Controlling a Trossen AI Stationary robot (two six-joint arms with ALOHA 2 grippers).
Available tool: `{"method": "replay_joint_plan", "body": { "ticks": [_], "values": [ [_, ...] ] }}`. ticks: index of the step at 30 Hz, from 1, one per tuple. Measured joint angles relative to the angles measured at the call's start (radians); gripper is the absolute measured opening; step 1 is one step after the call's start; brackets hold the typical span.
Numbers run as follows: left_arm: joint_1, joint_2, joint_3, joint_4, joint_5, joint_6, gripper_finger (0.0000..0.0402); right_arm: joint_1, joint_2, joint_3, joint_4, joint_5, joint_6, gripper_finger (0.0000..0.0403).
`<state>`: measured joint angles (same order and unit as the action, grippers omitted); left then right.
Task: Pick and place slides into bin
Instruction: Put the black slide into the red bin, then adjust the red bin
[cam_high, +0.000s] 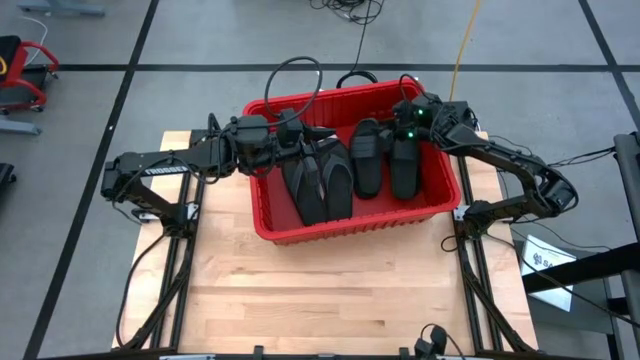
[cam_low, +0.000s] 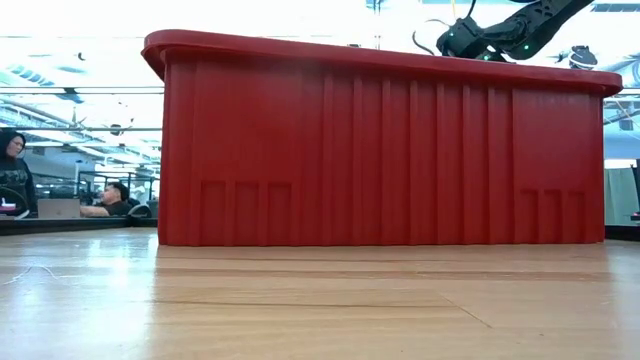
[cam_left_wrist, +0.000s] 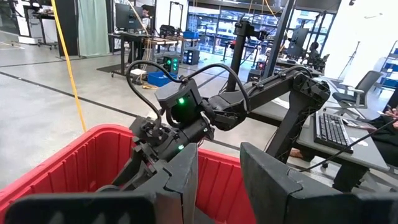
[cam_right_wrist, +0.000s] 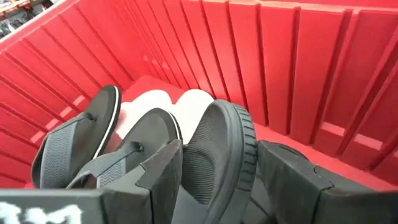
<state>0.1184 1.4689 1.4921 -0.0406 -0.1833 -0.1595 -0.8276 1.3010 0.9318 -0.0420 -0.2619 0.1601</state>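
The red bin (cam_high: 350, 228) stands at the far middle of the table and fills the low view (cam_low: 380, 150). Several black slides (cam_high: 335, 178) lie inside it. In the right wrist view, black thong slides (cam_right_wrist: 78, 140) rest on pale slides (cam_right_wrist: 171, 102). My right gripper (cam_high: 405, 128) hangs open over the bin's far right part, with one black slide's rounded end (cam_right_wrist: 217, 149) between its fingers. My left gripper (cam_high: 293, 135) is held level and open above the bin's far left part, with nothing in the gap (cam_left_wrist: 217, 180). My right gripper stands open, slanting down into the bin, with a finger (cam_right_wrist: 165, 177) on either side of the black slide's end (cam_right_wrist: 208, 134). Whether a finger touches the slide, I cannot tell. The slide lies among the others in the bin.
The bare wooden table top (cam_high: 330, 300) stretches between the bin and the near edge. Cables loop over the bin's far rim (cam_high: 298, 75). People sit beyond the table at the left of the low view (cam_low: 15, 170).
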Motion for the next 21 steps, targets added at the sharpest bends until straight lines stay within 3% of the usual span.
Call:
{"method": "replay_joint_plan", "body": {
  "ticks": [11, 16, 21],
  "values": [
    [0.0, 0.0, 0.0, 0.0, 0.0, -0.001, 0.0118, 0.001, -0.057, 0.0, 0.052, -0.005, -0.136, 0.0196],
    [0.0, 0.0, 0.0, 0.0, 0.0, -0.002, 0.0118, 0.018, -0.11, 0.0, 0.06, -0.134, -0.153, 0.0196],
    [0.0, 0.0, 0.0, 0.0, 0.0, -0.002, 0.0118, 0.031, -0.106, 0.0, 0.029, -0.13, -0.173, 0.0196]
  ]
}}
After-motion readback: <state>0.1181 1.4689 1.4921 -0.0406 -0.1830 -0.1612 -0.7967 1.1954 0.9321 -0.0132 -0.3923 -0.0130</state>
